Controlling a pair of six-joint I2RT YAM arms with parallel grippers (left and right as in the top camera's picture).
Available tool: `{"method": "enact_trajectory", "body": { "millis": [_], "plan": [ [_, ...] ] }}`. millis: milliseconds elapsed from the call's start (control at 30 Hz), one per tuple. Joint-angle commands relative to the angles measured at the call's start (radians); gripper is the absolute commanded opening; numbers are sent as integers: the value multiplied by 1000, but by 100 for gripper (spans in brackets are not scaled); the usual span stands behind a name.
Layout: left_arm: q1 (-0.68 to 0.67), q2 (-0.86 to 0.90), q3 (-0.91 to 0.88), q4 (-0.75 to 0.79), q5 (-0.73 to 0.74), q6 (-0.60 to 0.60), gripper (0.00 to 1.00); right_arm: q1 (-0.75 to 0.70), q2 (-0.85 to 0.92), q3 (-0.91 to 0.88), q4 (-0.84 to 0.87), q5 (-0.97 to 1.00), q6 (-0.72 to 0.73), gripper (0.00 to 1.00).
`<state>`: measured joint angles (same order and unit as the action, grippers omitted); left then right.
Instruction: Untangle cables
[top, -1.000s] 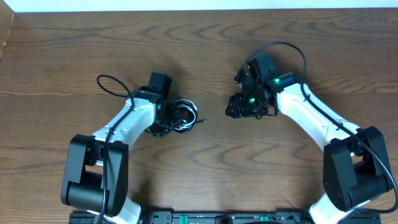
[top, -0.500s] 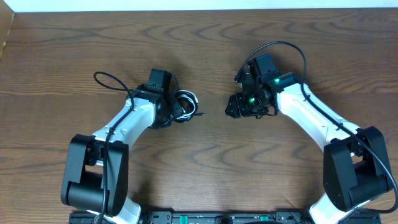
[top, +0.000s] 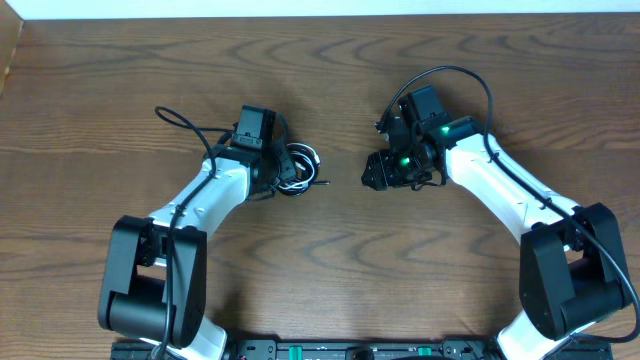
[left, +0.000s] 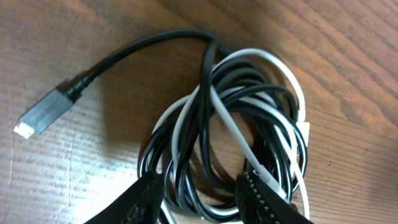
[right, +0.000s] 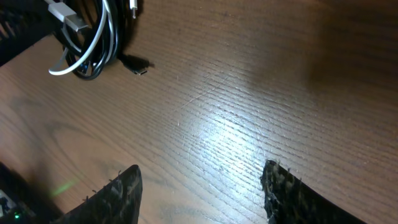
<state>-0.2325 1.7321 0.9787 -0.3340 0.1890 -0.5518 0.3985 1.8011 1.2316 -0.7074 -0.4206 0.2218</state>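
Lying in 1 tangled coil left of centre on the worktop (top: 330, 280), the black and white cables (top: 298, 167) pass between the jaws of the left gripper (left: 198, 182); whether those jaws pinch them cannot be told. The right gripper (right: 202, 169) has its jaws wide, well apart from the coil.

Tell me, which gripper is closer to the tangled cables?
Left. The left gripper is right at the cables, its fingers on either side of some loops. The right gripper sits off to the side over bare table, with a gap between.
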Motion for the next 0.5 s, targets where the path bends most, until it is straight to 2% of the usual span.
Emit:
{"method": "enact_trajectory", "body": {
  "millis": [0, 233, 300, 333, 400, 467],
  "plan": [
    [0, 28, -33, 15, 4, 43, 43, 6, -16, 11, 6, 5, -21, 59],
    [0, 69, -34, 23, 4, 31, 27, 9, -16, 11, 7, 4, -21, 59],
    [0, 67, -34, 23, 5, 31, 18, 9, -16, 11, 7, 3, -21, 60],
    [0, 66, -34, 22, 5, 31, 9, 9, -16, 11, 7, 3, -21, 59],
    [0, 48, -34, 21, 40, 31, 7, 9, -16, 11, 7, 3, -21, 58],
    [0, 20, -31, 22, 94, 32, 7, 9, -16, 11, 11, 3, -17, 51]
  ]
}}
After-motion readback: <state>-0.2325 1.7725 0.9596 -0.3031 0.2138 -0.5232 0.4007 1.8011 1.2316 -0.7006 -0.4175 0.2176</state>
